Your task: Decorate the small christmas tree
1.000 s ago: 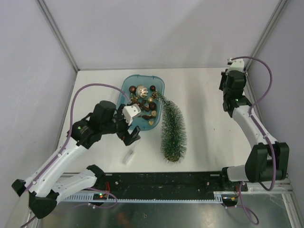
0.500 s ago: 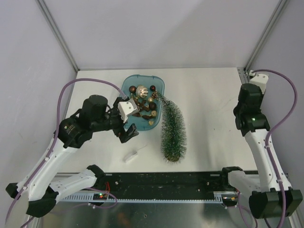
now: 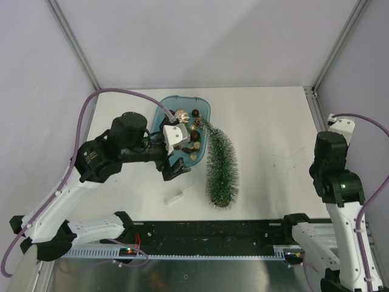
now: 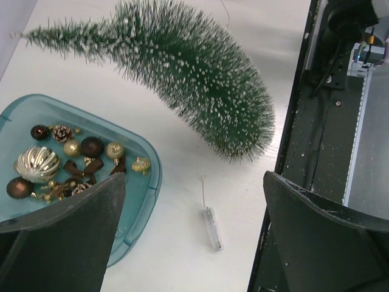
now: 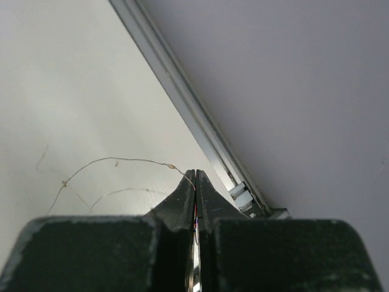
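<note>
The small christmas tree (image 3: 220,164) lies on its side on the white table, its tip over the rim of the teal tray (image 3: 204,110) and its round base toward me. It also shows in the left wrist view (image 4: 194,73). My left gripper (image 3: 177,170) is open and empty, hovering over the tray's near corner. Between its fingers lies a small clear battery pack (image 4: 213,228) with a thin wire. My right gripper (image 5: 196,176) is shut on a thin light-string wire (image 5: 115,159) by the table's right edge.
The tray (image 4: 151,176) holds several gold, brown and silver ornaments and pinecones (image 4: 37,164). The battery pack (image 3: 175,196) lies near the front edge. A black rail (image 3: 213,234) runs along the near edge. An aluminium frame post (image 5: 182,103) borders the right side.
My right arm has swung back from the far right corner toward the near right edge. My left gripper has moved right, to the tray's near corner. The battery pack has shifted slightly right.
</note>
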Tool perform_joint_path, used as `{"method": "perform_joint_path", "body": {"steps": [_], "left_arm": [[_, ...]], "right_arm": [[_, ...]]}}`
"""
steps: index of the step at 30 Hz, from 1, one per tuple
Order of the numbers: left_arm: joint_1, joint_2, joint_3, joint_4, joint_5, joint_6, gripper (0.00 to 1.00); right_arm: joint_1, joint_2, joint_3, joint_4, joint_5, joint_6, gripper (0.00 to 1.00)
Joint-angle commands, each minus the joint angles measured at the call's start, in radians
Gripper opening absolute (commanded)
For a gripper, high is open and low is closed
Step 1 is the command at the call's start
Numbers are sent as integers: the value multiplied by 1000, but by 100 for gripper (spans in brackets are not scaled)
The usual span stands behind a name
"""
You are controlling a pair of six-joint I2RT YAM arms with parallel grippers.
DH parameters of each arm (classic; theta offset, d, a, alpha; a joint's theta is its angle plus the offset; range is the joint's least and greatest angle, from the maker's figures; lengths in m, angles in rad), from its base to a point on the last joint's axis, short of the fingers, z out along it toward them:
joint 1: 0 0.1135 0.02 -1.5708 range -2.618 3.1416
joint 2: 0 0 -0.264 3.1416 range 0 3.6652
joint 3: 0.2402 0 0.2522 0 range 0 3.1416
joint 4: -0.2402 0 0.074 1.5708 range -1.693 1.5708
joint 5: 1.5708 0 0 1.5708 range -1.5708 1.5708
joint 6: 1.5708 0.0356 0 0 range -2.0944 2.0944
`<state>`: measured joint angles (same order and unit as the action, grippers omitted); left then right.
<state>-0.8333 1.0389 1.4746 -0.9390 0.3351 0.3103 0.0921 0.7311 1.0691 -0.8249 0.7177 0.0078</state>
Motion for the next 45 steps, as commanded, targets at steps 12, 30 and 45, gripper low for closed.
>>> {"method": "perform_joint_path", "body": {"steps": [12, 30, 45], "left_arm": [[-100, 149, 253, 4, 1, -27, 100], [-526, 348, 432, -15, -219, 104, 100], [-699, 371, 354, -14, -273, 122, 100]], "right_arm": [[220, -148, 388, -443, -428, -61, 0], [258, -95, 563, -635, -1228, 123, 0], [249, -240, 342, -602, -1544, 305, 0]]}}
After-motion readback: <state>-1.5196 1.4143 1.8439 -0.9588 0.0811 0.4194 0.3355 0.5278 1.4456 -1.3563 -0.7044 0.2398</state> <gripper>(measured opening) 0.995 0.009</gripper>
